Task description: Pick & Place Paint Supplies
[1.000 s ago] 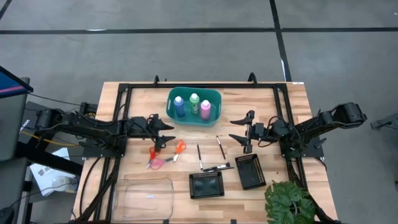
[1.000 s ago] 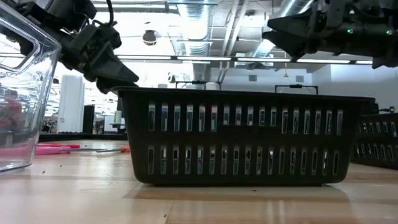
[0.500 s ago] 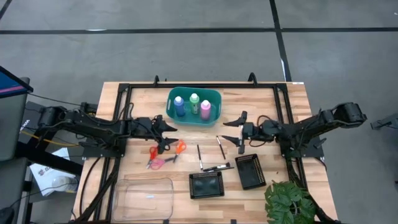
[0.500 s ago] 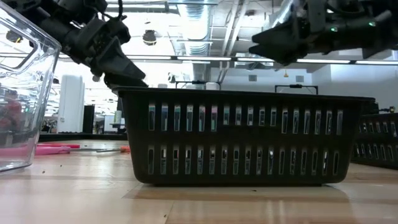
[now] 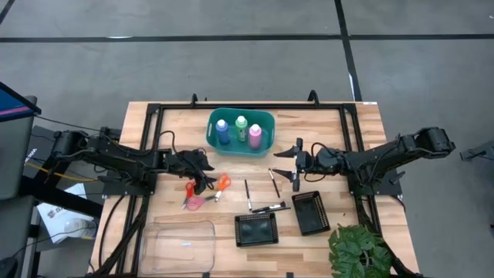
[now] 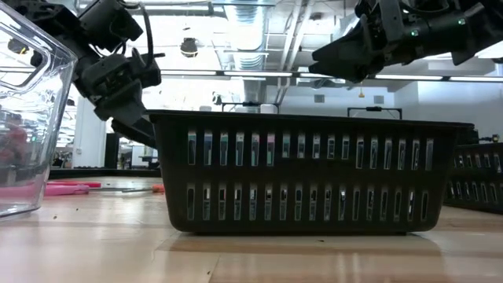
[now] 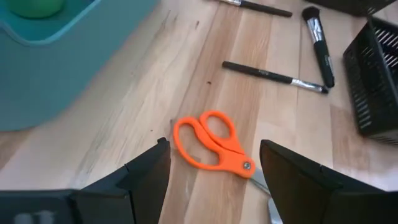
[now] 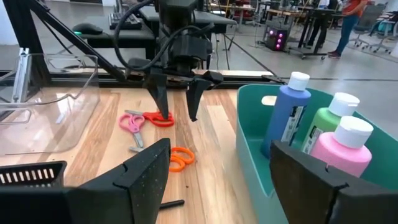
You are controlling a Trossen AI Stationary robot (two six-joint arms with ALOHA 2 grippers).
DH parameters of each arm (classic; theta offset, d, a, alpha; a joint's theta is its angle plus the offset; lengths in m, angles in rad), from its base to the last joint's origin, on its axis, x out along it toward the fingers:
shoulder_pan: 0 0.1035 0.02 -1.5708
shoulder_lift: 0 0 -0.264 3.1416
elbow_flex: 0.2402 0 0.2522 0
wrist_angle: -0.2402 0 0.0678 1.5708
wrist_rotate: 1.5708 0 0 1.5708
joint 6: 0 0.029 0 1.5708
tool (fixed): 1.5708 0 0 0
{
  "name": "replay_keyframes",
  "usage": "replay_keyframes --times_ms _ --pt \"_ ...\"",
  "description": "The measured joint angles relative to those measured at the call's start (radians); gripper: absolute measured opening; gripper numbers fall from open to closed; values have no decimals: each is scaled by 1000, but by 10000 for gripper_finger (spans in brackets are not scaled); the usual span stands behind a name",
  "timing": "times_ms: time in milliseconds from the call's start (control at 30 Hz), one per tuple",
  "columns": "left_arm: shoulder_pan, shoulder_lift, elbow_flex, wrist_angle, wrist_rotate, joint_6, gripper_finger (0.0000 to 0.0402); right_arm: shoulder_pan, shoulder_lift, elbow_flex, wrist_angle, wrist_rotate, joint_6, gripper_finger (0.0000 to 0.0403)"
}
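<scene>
- From the high view you look straight down on a wooden table (image 5: 174, 127). A teal basket (image 5: 265, 120) sits near the far edge and holds three bottles in a row: blue bottle (image 5: 222, 131), green bottle (image 5: 241, 127), pink bottle (image 5: 255, 136). The left gripper (image 5: 205, 180) hangs over the orange scissors (image 5: 221, 184), with the red scissors (image 5: 189, 189) and pink scissors (image 5: 194, 202) just beyond. The right gripper (image 5: 293, 164) hovers beside one thin brush (image 5: 273, 182); a second brush (image 5: 248, 192) and a third brush (image 5: 268, 208) lie near two black mesh trays (image 5: 255, 229). A clear container (image 5: 181, 245) rests at the near left, a plant (image 5: 360, 251) at the near right.
- From the low view a black mesh tray fills your foreground. The left gripper (image 6: 134, 126) points down behind its left end; the right gripper (image 6: 330, 63) sits high on the right. Pink scissors (image 6: 67, 188) lie flat on the table.
- From the left wrist view its fingers (image 7: 146, 171) stand spread apart, holding nothing, with the orange scissors (image 7: 214, 146) lying between them on the wood. Three brushes (image 7: 273, 76) lie farther off.
- From the right wrist view its fingers (image 8: 149, 171) are also parted and empty. You see the three bottles upright inside the basket (image 8: 249, 155), and the left gripper (image 8: 177, 102) over the scissors. A person (image 8: 347, 25) stands in the room behind.
</scene>
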Motion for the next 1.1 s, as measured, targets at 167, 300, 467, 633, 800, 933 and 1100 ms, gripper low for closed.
replay_keyframes --times_ms 167,300,467,633,800,933,1100 --pt "0 31 4 19 -23 -62 225 0 0 0 -2 0 -5 254" --pt "-5 123 43 11 -27 -85 206 0 0 0 -3 0 -8 254" --pt "-5 267 129 0 -27 -73 188 0 0 0 -3 0 -11 254" --pt "-3 363 221 -118 -38 -48 179 9 0 0 -3 0 -11 254" --pt "-3 442 284 -228 -90 -20 180 18 0 0 -3 0 -23 254" --pt "-4 477 300 -239 -104 -6 177 19 0 0 -3 0 -26 254" --pt "-4 474 300 -242 -103 -5 139 19 0 0 -3 0 -27 254"
